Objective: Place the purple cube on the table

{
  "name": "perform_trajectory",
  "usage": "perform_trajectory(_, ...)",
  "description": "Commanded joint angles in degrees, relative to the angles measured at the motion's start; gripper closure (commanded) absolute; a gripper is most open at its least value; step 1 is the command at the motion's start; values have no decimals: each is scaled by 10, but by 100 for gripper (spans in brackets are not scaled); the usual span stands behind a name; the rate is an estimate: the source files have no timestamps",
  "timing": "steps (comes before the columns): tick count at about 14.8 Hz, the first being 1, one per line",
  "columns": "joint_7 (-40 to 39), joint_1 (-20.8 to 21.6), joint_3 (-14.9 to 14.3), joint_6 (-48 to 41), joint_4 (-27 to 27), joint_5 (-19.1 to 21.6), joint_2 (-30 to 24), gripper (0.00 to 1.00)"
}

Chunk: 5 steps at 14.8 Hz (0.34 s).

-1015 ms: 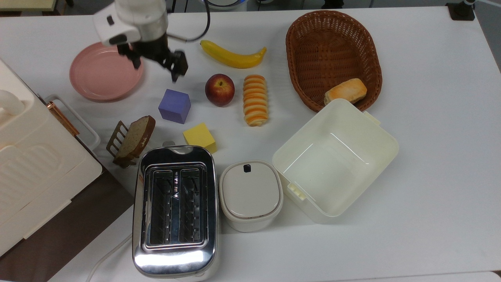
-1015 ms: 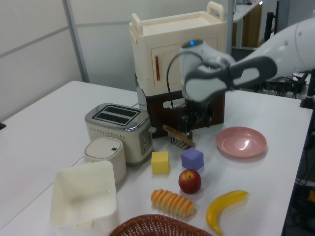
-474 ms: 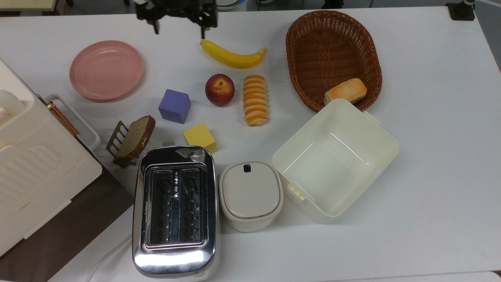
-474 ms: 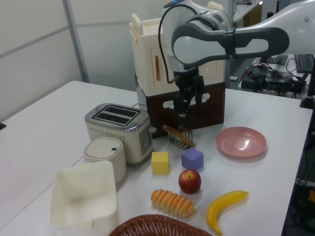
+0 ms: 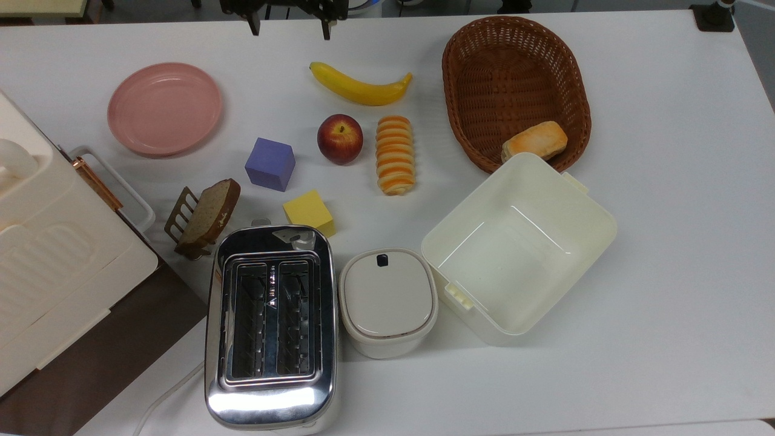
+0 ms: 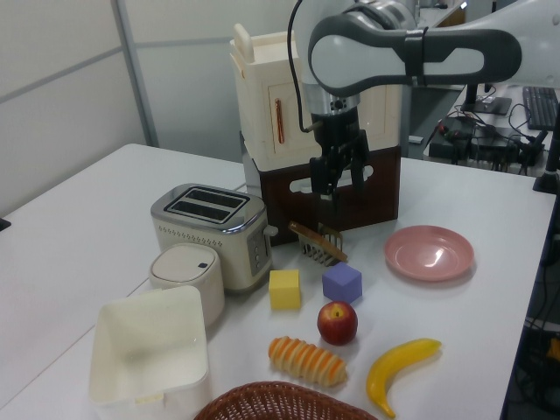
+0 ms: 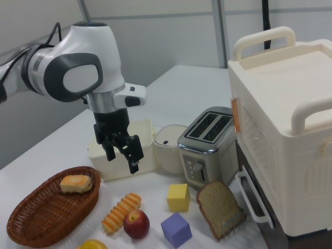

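The purple cube [image 5: 270, 164] rests flat on the white table [image 5: 666, 254], between the apple and a bread slice on a small rack; it is also in the left view [image 6: 342, 283] and the right view [image 7: 176, 229]. My gripper [image 5: 289, 25] hangs open and empty high above the table, at the top view's top edge, well away from the cube. In the left view the gripper [image 6: 337, 179] is up in front of the brown cabinet base, and in the right view the gripper [image 7: 122, 158] appears in front of the cream box.
A pink plate [image 5: 164, 109], banana [image 5: 359, 86], apple [image 5: 340, 138], striped roll [image 5: 394, 155] and yellow cube [image 5: 309, 212] surround the cube. A basket [image 5: 514, 36], cream box [image 5: 599, 230], toaster [image 5: 270, 324], lidded pot [image 5: 388, 301] and cabinet [image 5: 48, 254] stand around them.
The gripper has risen and swung from above the plate and cube to the top view's top edge, staying open. The purple cube has not moved.
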Motion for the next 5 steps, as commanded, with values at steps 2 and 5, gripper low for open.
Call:
perform_trajectory(2,-9,6,-10,-18,4,7,-8,0)
perform_trajectory(5,-7,6,-13,-16,8,3,-8,0)
